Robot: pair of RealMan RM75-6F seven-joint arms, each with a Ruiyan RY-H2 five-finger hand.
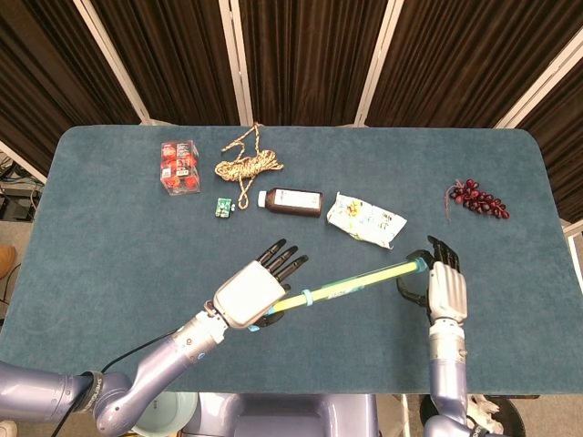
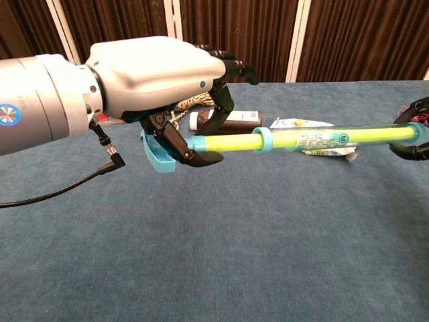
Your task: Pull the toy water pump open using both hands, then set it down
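Observation:
The toy water pump [image 1: 351, 283] is a long clear tube with a yellow-green rod and a blue handle [image 2: 159, 157]. It hangs level above the near part of the table. My left hand [image 1: 250, 293] pinches the rod just beside the blue handle, thumb under it and the other fingers spread forward. My right hand [image 1: 442, 289] is at the tube's far end, with its dark fingers [image 2: 414, 127] curled around that tip. The chest view cuts off most of the right hand at its right edge.
On the teal table [image 1: 109, 255] behind the pump lie a brown bottle [image 1: 291, 201], a snack packet [image 1: 365, 218], a coil of rope [image 1: 246, 166], a clear box of red fruit [image 1: 179, 166], a small green card [image 1: 222, 208] and toy grapes [image 1: 477, 198] at far right.

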